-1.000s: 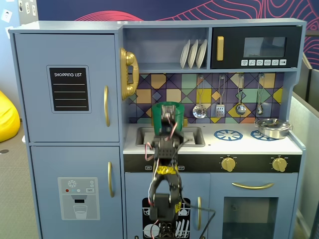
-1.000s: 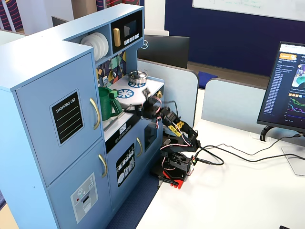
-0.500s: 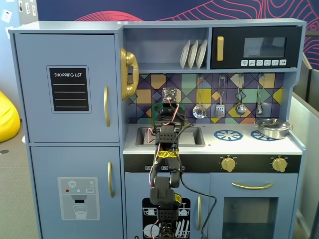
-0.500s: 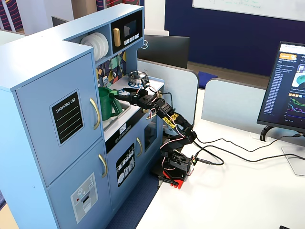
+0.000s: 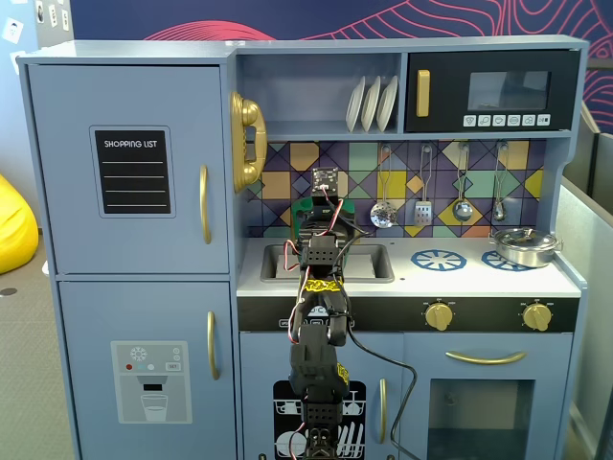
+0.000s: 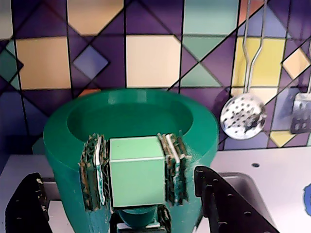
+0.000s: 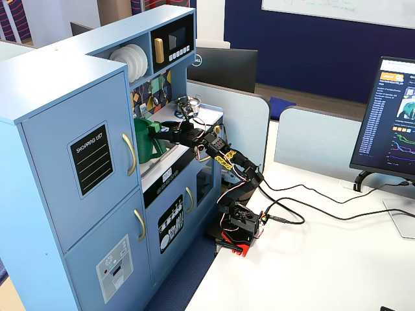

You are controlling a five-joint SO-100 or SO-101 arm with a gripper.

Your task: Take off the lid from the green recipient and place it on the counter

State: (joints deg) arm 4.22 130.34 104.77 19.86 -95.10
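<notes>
The green recipient (image 6: 201,141) stands in the sink against the tiled back wall, and its top shows open and hollow in the wrist view. My gripper (image 6: 135,148) is open around the lid's light-green blocky knob (image 6: 136,179), one finger clear of it on each side, just in front of the pot's rim. Only a small rounded green part of the lid's disc (image 6: 141,216) shows below the knob. In a fixed view the gripper (image 7: 157,129) is at the pot (image 7: 142,141). In the front fixed view the arm (image 5: 321,287) hides most of the pot (image 5: 304,206).
An inset sink (image 5: 369,261) lies under the pot. A silver pan (image 5: 524,246) sits on the right burner ring. A skimmer (image 6: 243,115) and other utensils hang on the tiled wall. A shelf with plates (image 5: 372,103) and a microwave are overhead.
</notes>
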